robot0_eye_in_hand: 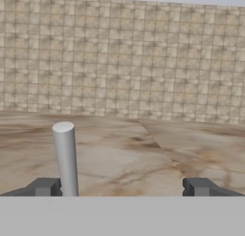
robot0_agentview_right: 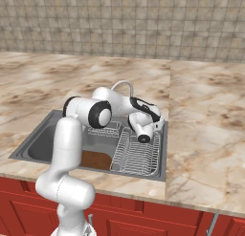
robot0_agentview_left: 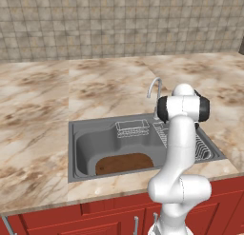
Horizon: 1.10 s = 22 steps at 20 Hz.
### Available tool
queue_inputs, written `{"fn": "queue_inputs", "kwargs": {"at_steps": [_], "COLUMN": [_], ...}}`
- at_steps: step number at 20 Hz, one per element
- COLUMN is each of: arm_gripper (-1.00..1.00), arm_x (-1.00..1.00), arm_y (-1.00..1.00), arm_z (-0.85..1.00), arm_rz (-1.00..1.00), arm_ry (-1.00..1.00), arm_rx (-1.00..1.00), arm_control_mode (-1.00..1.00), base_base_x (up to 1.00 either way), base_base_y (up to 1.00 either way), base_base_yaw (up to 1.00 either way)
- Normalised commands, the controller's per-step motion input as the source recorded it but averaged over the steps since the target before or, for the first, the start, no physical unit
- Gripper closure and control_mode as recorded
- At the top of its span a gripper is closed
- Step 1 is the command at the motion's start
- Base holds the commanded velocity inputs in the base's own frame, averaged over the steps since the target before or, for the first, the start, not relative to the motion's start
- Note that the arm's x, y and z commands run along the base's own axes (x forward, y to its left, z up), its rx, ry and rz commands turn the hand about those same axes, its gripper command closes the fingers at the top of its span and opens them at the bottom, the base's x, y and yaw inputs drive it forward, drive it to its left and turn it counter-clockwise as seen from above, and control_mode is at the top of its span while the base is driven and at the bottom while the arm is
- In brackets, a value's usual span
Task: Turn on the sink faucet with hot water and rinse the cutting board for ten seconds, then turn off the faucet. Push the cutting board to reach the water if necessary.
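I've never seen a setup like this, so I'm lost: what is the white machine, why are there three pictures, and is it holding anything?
It is a white robot arm in a computer-drawn kitchen. Two pictures come from cameras behind it, left and right; the third looks out from its hand. Set in the marble counter is the sink, with a brown cutting board on its floor, a wire basket and a dish rack. The gripper is open and holds nothing; the grey rod by one fingertip seems part of the sink faucet. No water runs.
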Motion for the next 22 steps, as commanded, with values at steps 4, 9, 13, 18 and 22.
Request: {"fn": "queue_inputs", "kwargs": {"at_steps": [4,9,13,18,22], "arm_gripper": [-1.0,-1.0,-1.0,-1.0,-1.0], "arm_x": [0.0,0.02,0.11,0.09,0.05], "arm_y": [0.0,0.03,0.06,0.02,0.0], "arm_z": [0.0,0.0,0.0,0.0,0.0], "arm_rz": [0.0,0.0,0.0,0.0,0.0], "arm_ry": [0.0,0.0,0.0,0.0,0.0], "arm_rx": [0.0,0.0,0.0,0.0,0.0], "arm_control_mode": [-1.0,-1.0,-1.0,-1.0,-1.0], "base_base_x": [0.0,0.0,0.0,0.0,0.0], "base_base_y": [0.0,0.0,0.0,0.0,0.0], "base_base_yaw": [0.0,0.0,0.0,0.0,0.0]}}
